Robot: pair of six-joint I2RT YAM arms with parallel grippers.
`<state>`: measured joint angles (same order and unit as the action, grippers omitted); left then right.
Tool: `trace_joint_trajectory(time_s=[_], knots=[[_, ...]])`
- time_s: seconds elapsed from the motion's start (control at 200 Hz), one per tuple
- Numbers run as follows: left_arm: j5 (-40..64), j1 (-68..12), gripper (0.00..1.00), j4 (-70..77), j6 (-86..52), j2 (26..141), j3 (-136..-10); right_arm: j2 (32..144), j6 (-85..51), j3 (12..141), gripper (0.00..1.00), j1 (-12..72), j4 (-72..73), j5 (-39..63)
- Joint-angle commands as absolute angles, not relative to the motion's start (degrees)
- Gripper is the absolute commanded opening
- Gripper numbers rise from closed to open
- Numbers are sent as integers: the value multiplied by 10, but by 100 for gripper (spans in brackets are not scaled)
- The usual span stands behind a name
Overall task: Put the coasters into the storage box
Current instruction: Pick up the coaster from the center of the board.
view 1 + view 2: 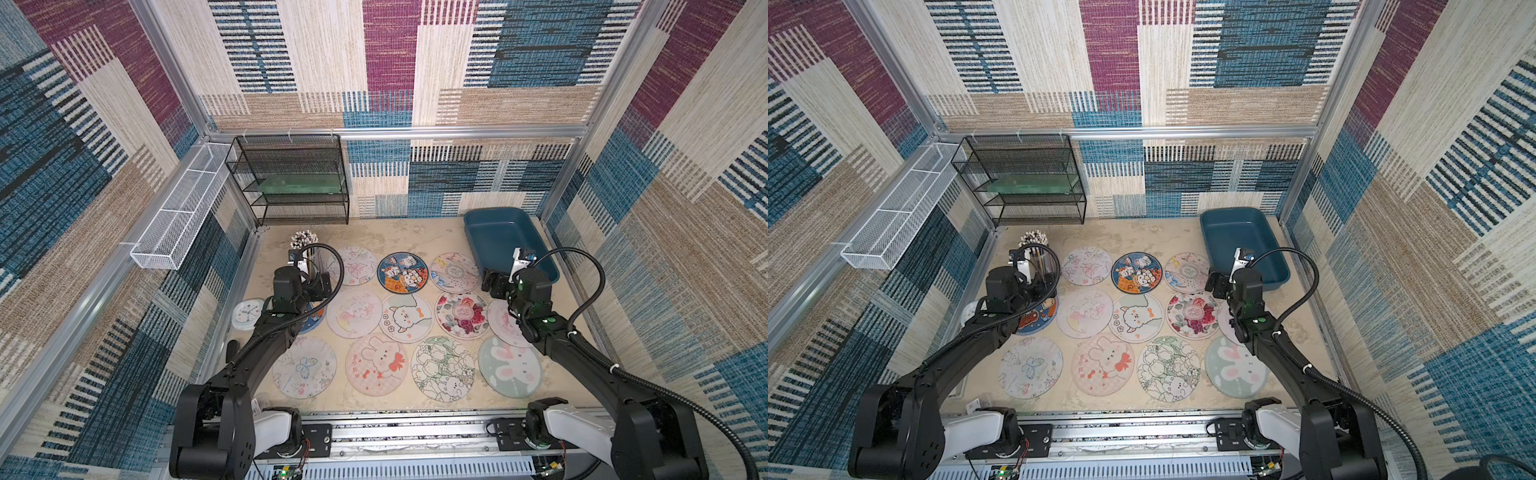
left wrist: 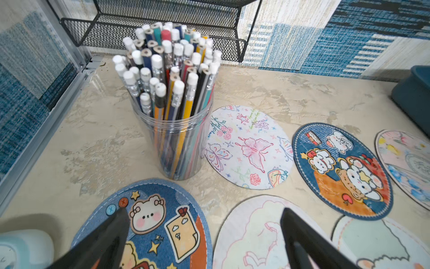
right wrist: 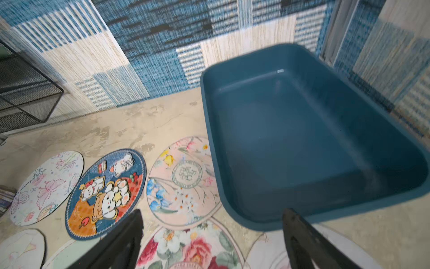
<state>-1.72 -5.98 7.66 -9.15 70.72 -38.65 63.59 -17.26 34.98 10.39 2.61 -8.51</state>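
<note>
Fingers on my right gripper [image 3: 211, 240] stand spread wide and hold nothing; the left gripper [image 2: 204, 240] is likewise wide and empty, above a dark blue coaster [image 2: 149, 228]. Coasters [image 1: 405, 318] lie flat in rows on the table [image 1: 386, 237], none yet in the storage box [image 3: 235, 205]. My right arm is nearer the box, which lies just ahead of its fingers, long axis running away toward the back wall.

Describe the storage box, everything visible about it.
The storage box is a shallow, dark teal rectangular tray that looks like smooth plastic, with rounded corners and a flared rim. It sits flat on the table in the far right corner, near both walls. Its inside is empty. A pale pink floral coaster lies against its near-left corner, possibly tucked slightly under the rim. Nothing else appears to touch it.
</note>
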Motion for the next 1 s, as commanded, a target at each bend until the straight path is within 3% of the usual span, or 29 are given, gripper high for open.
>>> trace_joint_trajectory(time_s=[0.0,0.476,0.691,0.992], knots=[[-8,-94,99,0,-150,694,-392,629,-257,369,95,109,-97,-123],[152,-267,100,49,-284,813,-479,618,-425,336,95,71,-215,-105],[238,-315,98,60,-279,919,-555,623,-411,326,95,11,-257,-27],[352,-384,96,77,-316,1052,-666,606,-398,315,95,-54,-321,-1]])
